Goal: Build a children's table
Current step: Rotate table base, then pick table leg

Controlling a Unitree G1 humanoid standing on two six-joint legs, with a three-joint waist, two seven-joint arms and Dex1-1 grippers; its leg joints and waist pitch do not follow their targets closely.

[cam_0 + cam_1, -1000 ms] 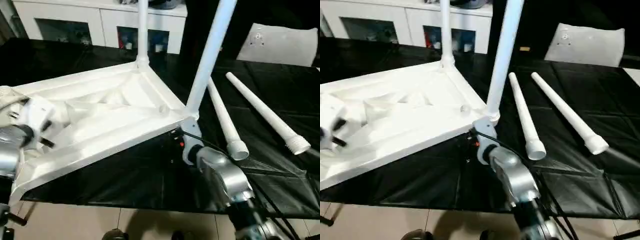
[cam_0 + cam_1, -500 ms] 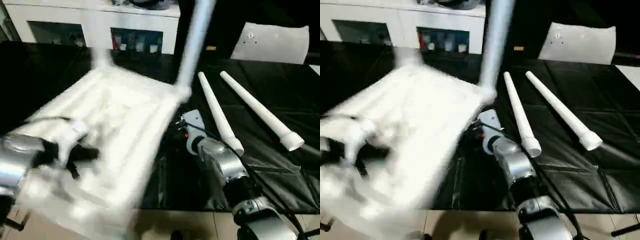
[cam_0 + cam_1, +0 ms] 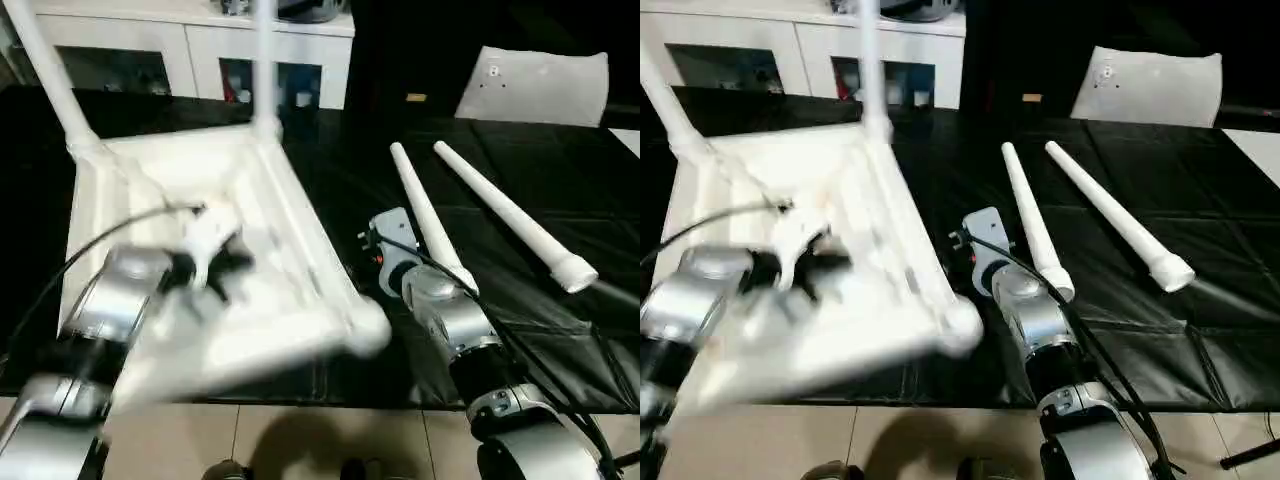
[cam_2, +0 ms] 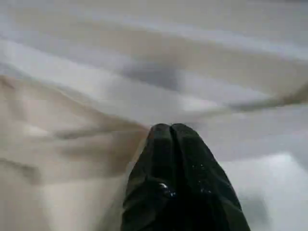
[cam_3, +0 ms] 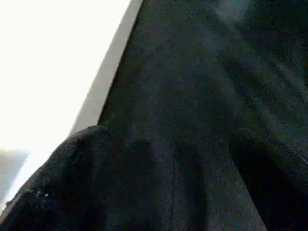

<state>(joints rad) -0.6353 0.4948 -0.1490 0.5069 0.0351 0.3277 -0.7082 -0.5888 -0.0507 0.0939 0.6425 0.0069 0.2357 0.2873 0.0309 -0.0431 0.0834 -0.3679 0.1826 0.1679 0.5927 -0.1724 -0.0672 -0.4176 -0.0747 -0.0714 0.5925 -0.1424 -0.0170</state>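
tabletop [image 3: 250,215]: upside down on the black cloth [image 3: 560,340], two legs standing up
loose legs [image 3: 430,225]: two, lying just right of it
left gripper [image 3: 215,262]: over the ribs

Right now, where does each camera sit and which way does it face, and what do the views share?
Left eye: on the head, looking forward and down at the tabletop, underside up, with two fitted legs and two loose legs on the black table cover; both forearms show.
Right eye: the same scene from slightly aside.
Left wrist: along the shut left gripper, facing white tabletop plastic.
Right wrist: along a dark finger, facing the cover and a white edge.
Both wrist views share the tabletop with the eye views.
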